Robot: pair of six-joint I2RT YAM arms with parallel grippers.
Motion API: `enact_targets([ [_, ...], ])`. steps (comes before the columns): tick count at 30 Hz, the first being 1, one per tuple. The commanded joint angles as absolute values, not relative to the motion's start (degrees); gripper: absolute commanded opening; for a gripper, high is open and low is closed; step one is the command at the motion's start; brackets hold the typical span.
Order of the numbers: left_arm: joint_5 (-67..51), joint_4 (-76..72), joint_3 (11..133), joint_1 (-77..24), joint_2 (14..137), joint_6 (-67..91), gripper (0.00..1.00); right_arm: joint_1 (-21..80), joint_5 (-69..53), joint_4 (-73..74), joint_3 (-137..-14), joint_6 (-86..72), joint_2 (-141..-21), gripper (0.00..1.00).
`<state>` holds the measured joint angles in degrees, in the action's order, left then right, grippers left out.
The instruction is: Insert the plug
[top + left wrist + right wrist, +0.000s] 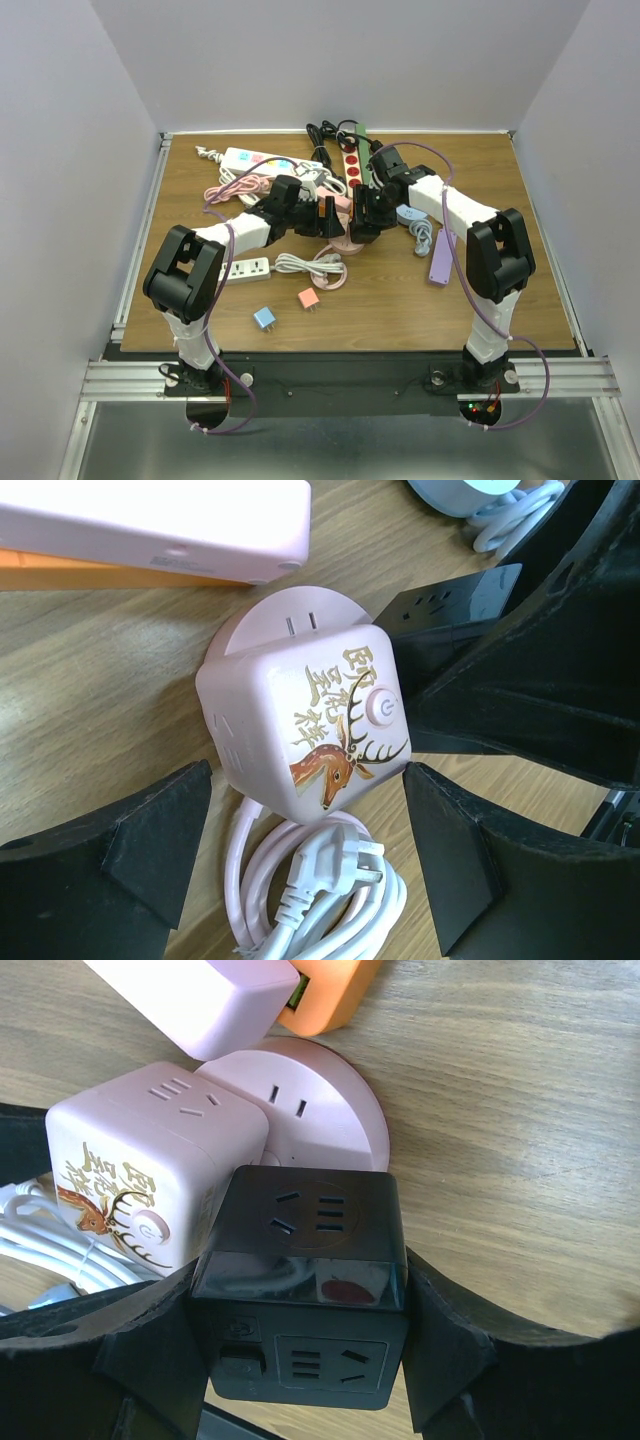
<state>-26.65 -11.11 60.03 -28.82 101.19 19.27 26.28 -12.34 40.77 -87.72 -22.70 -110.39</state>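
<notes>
A white three-pin plug (pixel 335 865) lies on its coiled white and pink cable on the wooden table, just below a pink cube socket (pixel 300 720) with a deer picture. My left gripper (pixel 308 815) is open, one finger on each side of the pink cube and the coil, touching neither. My right gripper (pixel 300 1300) is shut on a black cube socket (pixel 300 1260), pressing its two sides. The black cube stands against the pink cube (pixel 140 1180) and a pink round base (pixel 320 1110). In the top view both grippers, left (pixel 325 215) and right (pixel 365 218), meet at mid table.
A pink strip (pixel 200 995) and an orange block (pixel 330 990) lie just beyond the cubes. A white strip (pixel 245 268), a blue adapter (pixel 264 318), a salmon adapter (pixel 308 298), a purple strip (pixel 441 255) and a red-button strip (pixel 352 165) lie around.
</notes>
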Motion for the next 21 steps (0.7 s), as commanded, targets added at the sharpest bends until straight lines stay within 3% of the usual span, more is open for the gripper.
enact_targets([
  [1,-26.54,-10.81,62.23,-29.18,101.16,17.84,0.88,26.72,-9.76,43.15,-88.68,-23.38,-108.9,0.0],
  [21,-26.46,-10.81,62.31,-29.79,101.34,17.75,0.88,26.98,-8.97,43.77,-86.92,-25.58,-106.7,0.01],
])
